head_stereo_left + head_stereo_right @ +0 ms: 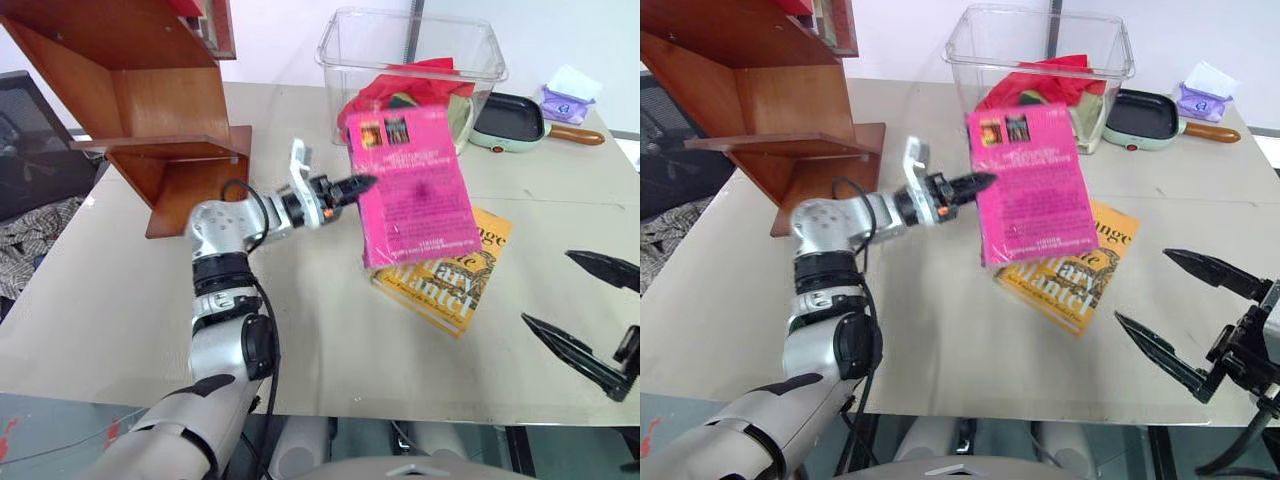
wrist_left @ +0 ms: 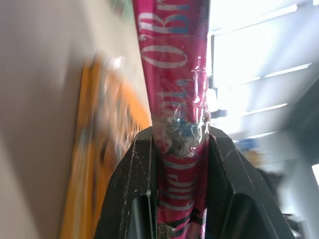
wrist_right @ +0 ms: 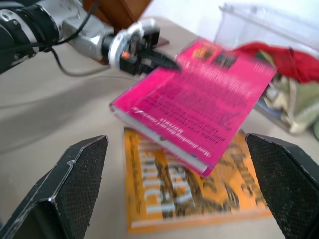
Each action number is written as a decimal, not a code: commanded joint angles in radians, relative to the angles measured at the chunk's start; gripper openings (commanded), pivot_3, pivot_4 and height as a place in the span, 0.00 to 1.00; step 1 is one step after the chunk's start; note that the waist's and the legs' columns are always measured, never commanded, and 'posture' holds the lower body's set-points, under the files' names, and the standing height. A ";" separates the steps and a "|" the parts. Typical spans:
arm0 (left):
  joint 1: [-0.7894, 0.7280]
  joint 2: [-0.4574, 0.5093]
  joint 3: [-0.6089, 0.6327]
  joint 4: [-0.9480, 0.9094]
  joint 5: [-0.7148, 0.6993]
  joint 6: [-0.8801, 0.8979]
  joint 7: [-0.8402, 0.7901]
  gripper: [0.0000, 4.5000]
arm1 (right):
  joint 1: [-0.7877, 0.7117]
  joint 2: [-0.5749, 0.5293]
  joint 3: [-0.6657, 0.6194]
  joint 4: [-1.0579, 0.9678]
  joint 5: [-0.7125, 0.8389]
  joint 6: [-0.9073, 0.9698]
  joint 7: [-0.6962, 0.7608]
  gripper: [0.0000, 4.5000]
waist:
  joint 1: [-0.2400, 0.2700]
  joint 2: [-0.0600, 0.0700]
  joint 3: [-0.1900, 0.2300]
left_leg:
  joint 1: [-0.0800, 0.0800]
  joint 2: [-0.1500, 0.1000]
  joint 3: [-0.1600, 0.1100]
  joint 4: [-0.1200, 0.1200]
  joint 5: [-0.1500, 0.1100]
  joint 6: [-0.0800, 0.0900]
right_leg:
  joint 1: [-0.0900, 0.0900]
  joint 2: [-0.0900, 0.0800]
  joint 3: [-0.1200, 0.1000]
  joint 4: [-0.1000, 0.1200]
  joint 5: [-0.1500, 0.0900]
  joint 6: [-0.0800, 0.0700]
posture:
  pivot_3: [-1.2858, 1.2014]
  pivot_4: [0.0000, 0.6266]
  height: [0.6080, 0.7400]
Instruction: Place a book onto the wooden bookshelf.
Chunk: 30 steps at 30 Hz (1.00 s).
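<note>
The pink book (image 1: 410,185) hangs lifted off the table, back cover up and tilted. My left gripper (image 1: 360,185) is shut on its left edge; the left wrist view has the pink spine (image 2: 174,74) pinched between both black fingers (image 2: 124,199). The wooden bookshelf (image 1: 150,100) stands at the table's far left, left of and behind the held book. Low at the right, near the table's front edge, my right gripper (image 1: 590,310) is open and holds nothing. Its wrist view looks past its wide-apart fingers (image 3: 75,179) at the book (image 3: 199,99).
A yellow-orange book (image 1: 450,280) lies flat on the table under the lifted one. Behind stands a clear plastic bin (image 1: 410,60) of red and green cloths. A small green pan (image 1: 510,120) and a purple packet (image 1: 568,100) sit at the far right.
</note>
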 commanded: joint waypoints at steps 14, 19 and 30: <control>0.100 0.584 -0.570 -0.460 0.792 -1.287 -0.376 0.14 | -0.461 -0.067 0.304 0.154 -0.038 0.002 -0.162 1.00 | -0.001 0.002 0.001 | -0.001 -0.001 0.004 -0.002 -0.002 0.004 | -0.002 0.000 0.003 -0.001 0.000 -0.002 | 0.52 0.24 1.00; 0.046 0.751 -0.525 -0.426 0.858 -1.399 -0.452 0.14 | -0.551 -0.090 0.344 0.194 -0.032 0.024 -0.165 1.00 | 0.000 0.001 0.001 | -0.003 -0.001 0.003 -0.001 -0.002 0.005 | -0.003 0.001 0.001 -0.002 0.000 -0.001 | 0.52 0.24 1.00; -0.049 1.043 -0.501 -0.446 0.935 -1.166 -0.662 0.14 | -0.731 -0.071 0.475 0.353 -0.062 0.001 -0.055 1.00 | -0.005 0.000 0.004 | -0.006 -0.001 0.004 0.001 -0.003 0.005 | -0.005 0.003 -0.002 -0.001 0.000 0.000 | 0.52 0.24 1.00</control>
